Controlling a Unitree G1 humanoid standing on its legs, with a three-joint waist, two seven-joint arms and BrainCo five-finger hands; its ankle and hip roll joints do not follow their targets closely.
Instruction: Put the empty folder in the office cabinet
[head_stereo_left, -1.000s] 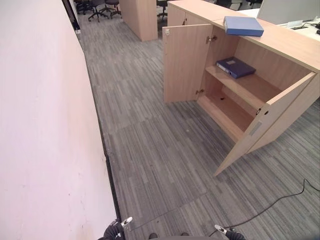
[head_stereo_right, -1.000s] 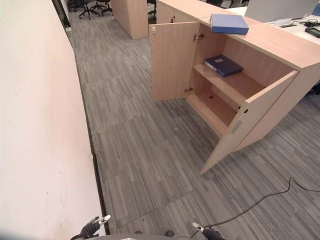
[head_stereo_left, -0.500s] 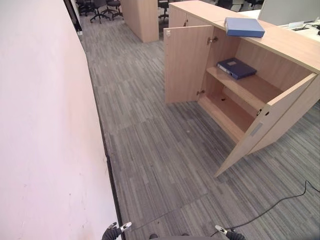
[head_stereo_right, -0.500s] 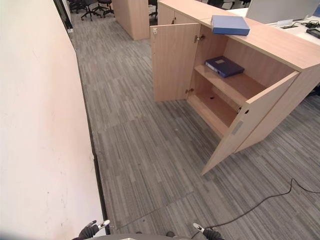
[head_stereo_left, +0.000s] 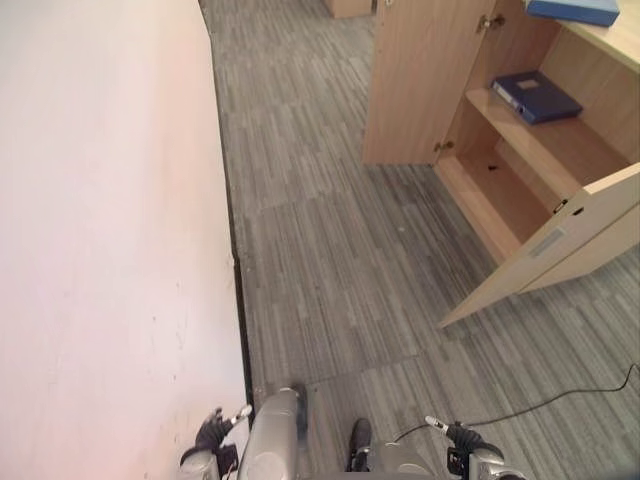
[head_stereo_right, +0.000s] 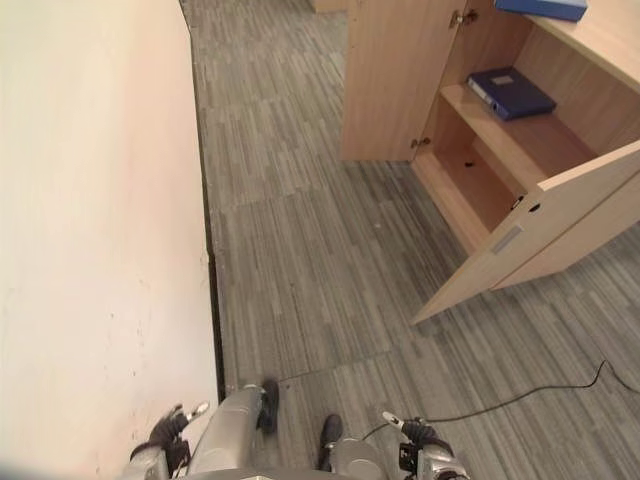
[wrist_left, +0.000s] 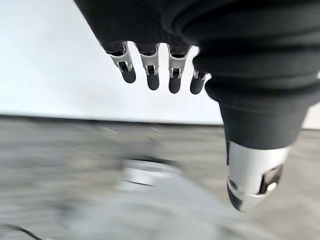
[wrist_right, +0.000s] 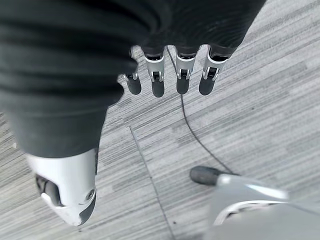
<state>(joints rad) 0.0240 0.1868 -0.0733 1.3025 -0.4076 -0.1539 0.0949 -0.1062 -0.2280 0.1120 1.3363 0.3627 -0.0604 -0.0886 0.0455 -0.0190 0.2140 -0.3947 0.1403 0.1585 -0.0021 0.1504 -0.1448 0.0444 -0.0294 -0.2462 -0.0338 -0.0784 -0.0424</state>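
Item: fingers straight and empty on our left hand (wrist_left: 155, 70) and right hand (wrist_right: 170, 75), both low at our sides; light-blue folder (head_stereo_left: 572, 9) lies atop the open office cabinet (head_stereo_left: 530, 190), well apart, so we judge approach comes before reaching.

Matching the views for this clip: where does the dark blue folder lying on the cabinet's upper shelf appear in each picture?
Left eye view: dark blue folder, upper right, flat on the upper shelf.
Right eye view: same folder, upper right on that shelf.
Left wrist view: not in it.
Right wrist view: not in it.
Shared landmark: the open cabinet door angled out just below the shelf, in both eye views.
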